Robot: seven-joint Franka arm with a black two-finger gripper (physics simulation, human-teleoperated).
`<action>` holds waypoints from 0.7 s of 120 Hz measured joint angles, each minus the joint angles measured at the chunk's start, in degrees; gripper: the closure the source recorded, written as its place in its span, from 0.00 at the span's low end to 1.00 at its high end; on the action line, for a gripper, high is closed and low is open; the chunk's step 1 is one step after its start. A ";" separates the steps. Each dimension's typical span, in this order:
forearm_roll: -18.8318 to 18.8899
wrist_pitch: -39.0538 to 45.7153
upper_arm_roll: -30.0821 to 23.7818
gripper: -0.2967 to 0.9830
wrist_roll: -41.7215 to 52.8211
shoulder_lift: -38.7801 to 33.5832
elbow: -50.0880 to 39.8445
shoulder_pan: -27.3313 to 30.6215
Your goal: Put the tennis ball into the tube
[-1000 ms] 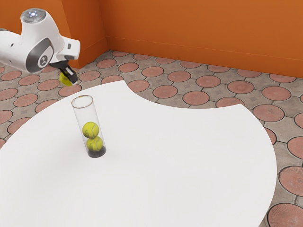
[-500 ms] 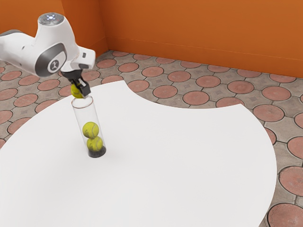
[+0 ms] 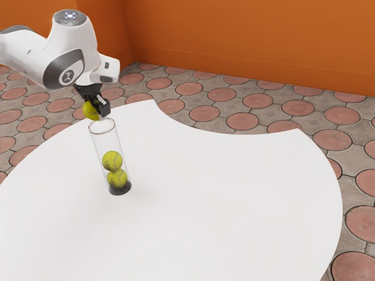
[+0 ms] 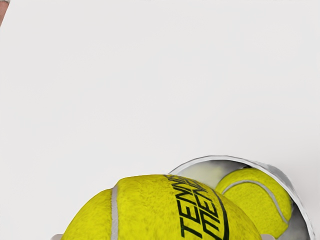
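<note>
Just above the mouth of the clear tube (image 3: pixel 107 140), my gripper (image 3: pixel 97 110) is shut on a yellow tennis ball (image 3: pixel 90 110). The tube stands upright on the white table, with two tennis balls stacked inside, the upper ball (image 3: pixel 112 161) resting on the lower ball (image 3: pixel 117 178). In the wrist view the held ball (image 4: pixel 155 210) is large at the lower edge and overlaps part of the tube's rim (image 4: pixel 215 157). A ball inside the tube (image 4: pixel 260 197) is visible beside it.
The round white table (image 3: pixel 222 199) has a curved notch in its far edge. Beyond it lie the patterned tile floor (image 3: pixel 243 121) and an orange wall (image 3: pixel 246 41).
Over the past second my gripper has moved with the held ball toward the exterior view's right and lower, to the tube's mouth. Lately it has risen slightly. The tube has stayed put.
</note>
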 joint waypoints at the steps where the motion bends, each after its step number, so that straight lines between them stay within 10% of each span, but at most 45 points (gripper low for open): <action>1: 0.06 -0.03 -0.03 0.45 -0.08 0.02 0.01 -0.09; 42: -1.13 -2.05 -0.54 0.28 -1.44 -0.16 1.65 -2.40; 61: -10.35 -14.26 -9.84 0.26 -2.06 0.29 11.13 9.45; 84: -10.67 -26.08 -17.93 0.24 -3.46 0.75 18.24 19.70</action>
